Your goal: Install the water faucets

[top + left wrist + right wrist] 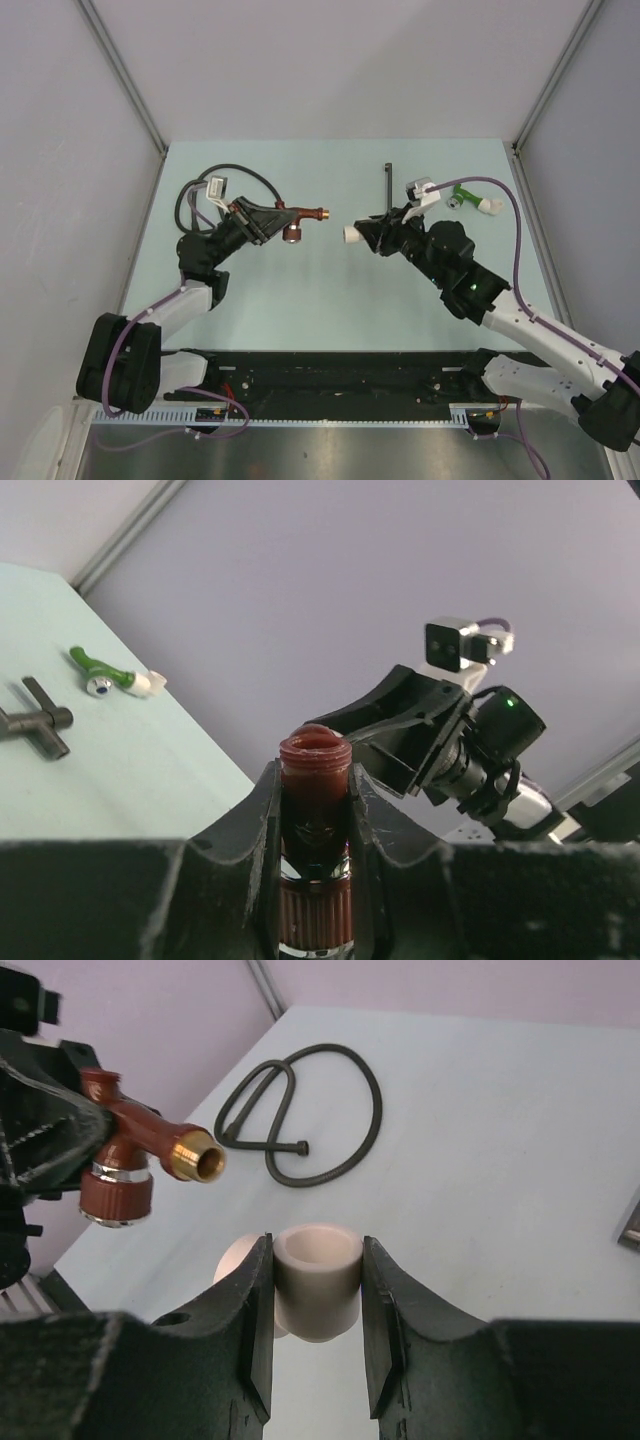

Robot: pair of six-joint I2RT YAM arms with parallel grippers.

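Your left fingers sit left of centre in the overhead view, pinching the reddish-brown faucet by its body. From the left wrist, the fingers press in from both sides on the faucet, whose round dark-red end stands up between them. Firm grip there.

Over on the other side, your right fingers are clamped on the white elbow fitting, just right of centre. The right wrist camera shows it plainly: one finger on each side of the fitting, open mouth facing up in the frame (a second rounded end peeks out behind the left finger).

The two parts face each other across the middle of the tabletop, near but apart. The faucet's brass-coloured spout sits in the upper left of the right wrist view, above and left of the fitting, not touching it.

The green faucet lies on the tabletop at the upper right of the overhead view, a white piece on its right end. A dark T-shaped tool lies left of it. The black hose is coiled at the upper left, just beyond your left fingers.
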